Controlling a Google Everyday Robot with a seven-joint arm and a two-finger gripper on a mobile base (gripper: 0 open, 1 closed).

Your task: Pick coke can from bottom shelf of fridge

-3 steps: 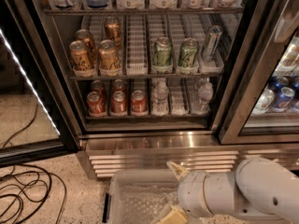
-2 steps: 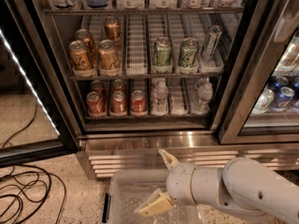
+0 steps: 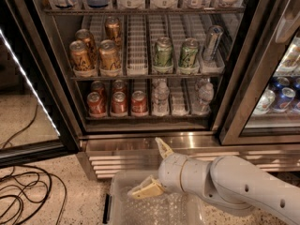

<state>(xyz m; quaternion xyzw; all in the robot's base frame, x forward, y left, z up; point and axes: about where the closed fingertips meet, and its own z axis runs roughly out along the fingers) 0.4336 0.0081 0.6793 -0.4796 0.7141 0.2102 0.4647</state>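
In the camera view, the bottles on the top rack are cut off by the upper edge, and the arm (image 3: 234, 184) runs out of frame at 4 o'clock. The clear bin (image 3: 116, 196) on the floor is cut off at the bottom. Lettering on the cans cannot be read.

The coke can (image 3: 139, 102) is seen standing upright, long axis vertical and silver top up. It is at the front of the bottom shelf (image 3: 150, 119) of the fridge (image 3: 234, 78), in the third lane from the left. Two more red cans (image 3: 107, 103) are lined up at its 9 o'clock, and two others behind them are partly hidden. Water bottles (image 3: 161, 97) are placed at its 3 o'clock. Gold cans (image 3: 108, 55) and green cans (image 3: 164, 53) are carried on the rack above.

The gripper (image 3: 154, 168) is found at 5 o'clock from the coke can, well apart from it. It sits in front of the steel base and above the bin. Its fingers (image 3: 146, 189) are spread wide, and nothing is held between them. Cables (image 3: 18, 191) are lying on the floor at 8 o'clock.
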